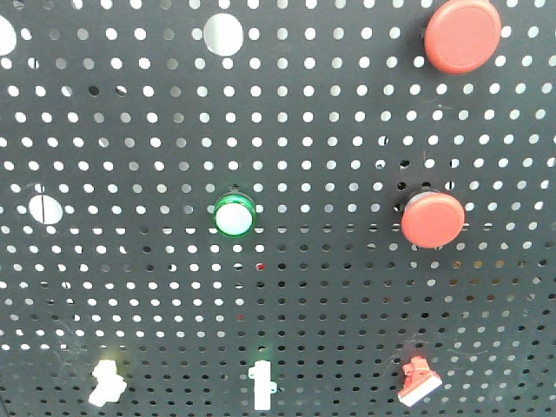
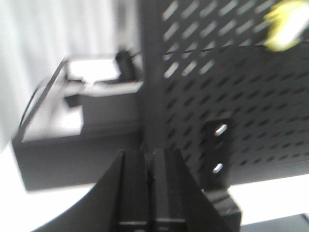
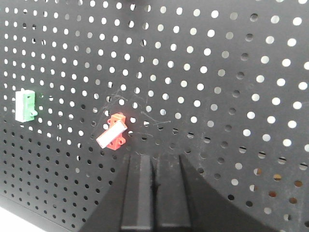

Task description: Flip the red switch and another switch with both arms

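While both pincers (image 2: 149,193) (image 3: 153,193) sit clenched, blur smears the pale yellow switch (image 2: 285,26).

Red switch (image 1: 420,383) — small red toggle lever w/ white tip, mounted low on the right of the black perforated panel, below the lower of two big round red push-buttons. Lever sits tilted, white tip pointing down-left; right wrist view (image 3: 112,132) shows it the same, red base behind, tip slanted toward lower left.

Other switch (image 1: 106,384) — pale yellow, nearly white, blocky lever, same size, low on the left at approx the same height. Left wrist view is blurred: yellowish blob (image 2: 285,26) at the top right corner, pose unclear.
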